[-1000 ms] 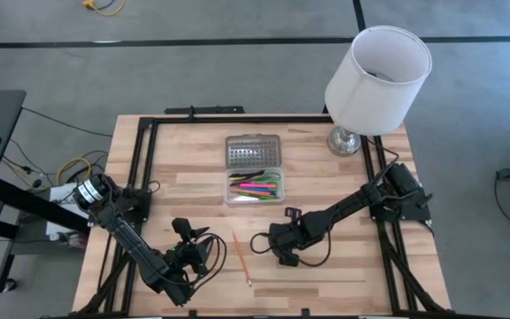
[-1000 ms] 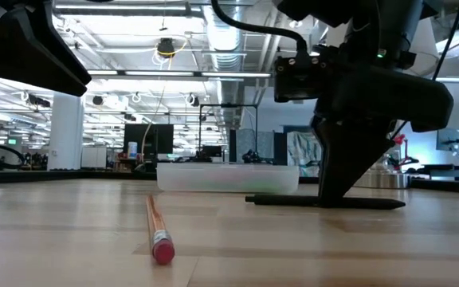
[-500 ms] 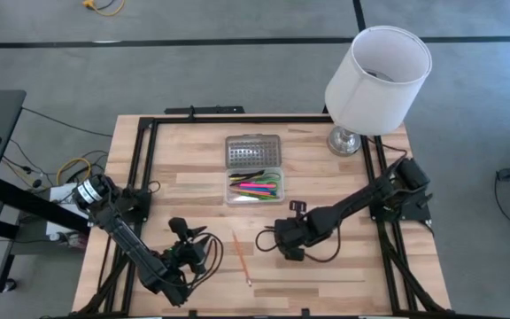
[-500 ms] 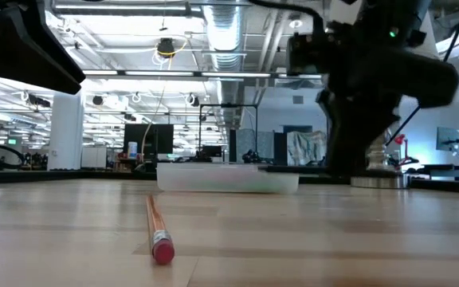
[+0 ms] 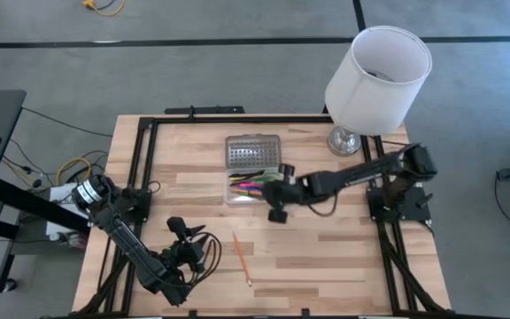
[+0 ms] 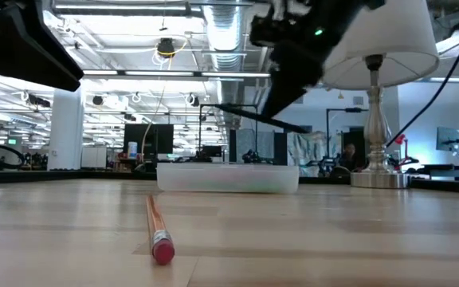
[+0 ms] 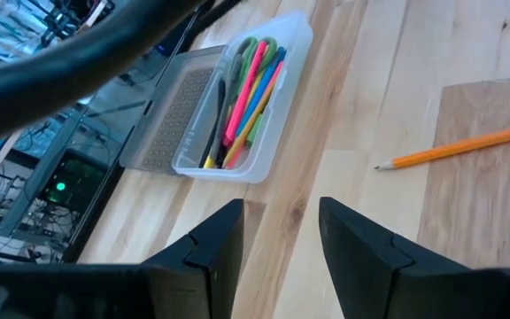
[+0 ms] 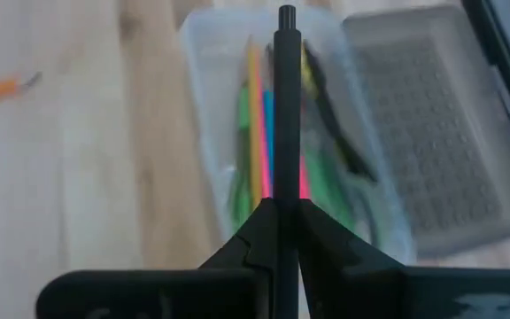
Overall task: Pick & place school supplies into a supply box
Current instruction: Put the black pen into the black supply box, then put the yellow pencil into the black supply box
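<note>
The supply box point(image 5: 255, 187) stands open at the table's middle far side, its ribbed grey lid point(image 5: 253, 151) laid flat behind it. Coloured pens and highlighters point(image 7: 248, 81) lie inside. My right gripper point(image 5: 271, 189) hangs over the box's right end, shut on a black pen point(image 8: 286, 106). An orange pencil point(image 5: 242, 257) with a pink eraser point(image 6: 162, 251) lies flat on the wood nearer the front. My left gripper point(image 7: 282, 257) stands open at the front left, short of the pencil, with nothing between its fingers. My right gripper pinches the black pen's shaft point(image 8: 283, 197) between its two fingers, near the middle as the low view shows point(image 6: 271, 118). The fingers slant down from the table's right side. The pen is lifted clear and tilted above the box point(image 8: 237, 115).
A white-shaded lamp point(image 5: 377, 80) on a metal foot point(image 5: 345, 142) stands at the far right corner. Black frame rails point(image 5: 144, 177) run along the table's sides. Bare wood lies between the pencil and the front edge.
My right gripper has risen from the table and gone toward the far edge, to the box, tipping less steeply down. The black pen, which lay flat on the wood, is now lifted clear and tilted over the box. The pencil and my left gripper have stayed put.
</note>
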Robot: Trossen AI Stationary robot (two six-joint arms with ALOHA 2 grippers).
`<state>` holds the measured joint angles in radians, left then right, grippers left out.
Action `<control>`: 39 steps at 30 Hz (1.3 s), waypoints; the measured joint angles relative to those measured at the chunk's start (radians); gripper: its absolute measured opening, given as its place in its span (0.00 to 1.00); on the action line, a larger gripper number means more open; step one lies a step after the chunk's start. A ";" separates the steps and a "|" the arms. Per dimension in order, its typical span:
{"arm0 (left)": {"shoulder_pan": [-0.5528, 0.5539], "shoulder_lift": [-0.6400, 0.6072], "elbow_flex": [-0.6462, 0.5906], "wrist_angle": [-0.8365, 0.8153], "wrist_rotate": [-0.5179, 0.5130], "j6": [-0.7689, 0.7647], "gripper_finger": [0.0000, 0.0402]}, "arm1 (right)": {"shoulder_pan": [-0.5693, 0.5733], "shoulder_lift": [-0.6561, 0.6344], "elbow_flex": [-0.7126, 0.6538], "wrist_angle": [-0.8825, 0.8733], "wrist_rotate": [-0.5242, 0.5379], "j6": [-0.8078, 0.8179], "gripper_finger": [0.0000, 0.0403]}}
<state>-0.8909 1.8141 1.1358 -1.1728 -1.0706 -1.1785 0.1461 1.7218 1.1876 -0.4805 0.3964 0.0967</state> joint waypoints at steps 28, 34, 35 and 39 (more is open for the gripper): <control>-0.009 0.000 0.000 0.005 0.001 0.009 0.36 | -0.173 0.085 0.002 0.118 -0.190 -0.010 0.27; -0.009 0.000 -0.001 0.037 -0.026 0.064 0.36 | -0.061 0.039 0.002 0.096 -0.191 -0.031 0.30; -0.009 0.000 -0.001 0.053 -0.039 0.090 0.36 | -0.041 0.026 0.002 0.080 -0.190 -0.040 0.30; -0.001 0.000 -0.001 0.149 -0.096 0.231 0.36 | 0.046 -0.023 0.002 0.038 -0.169 -0.044 0.30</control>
<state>-0.8917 1.8141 1.1351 -1.0238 -1.1667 -0.9472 0.1926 1.6991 1.1900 -0.4421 0.2272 0.0532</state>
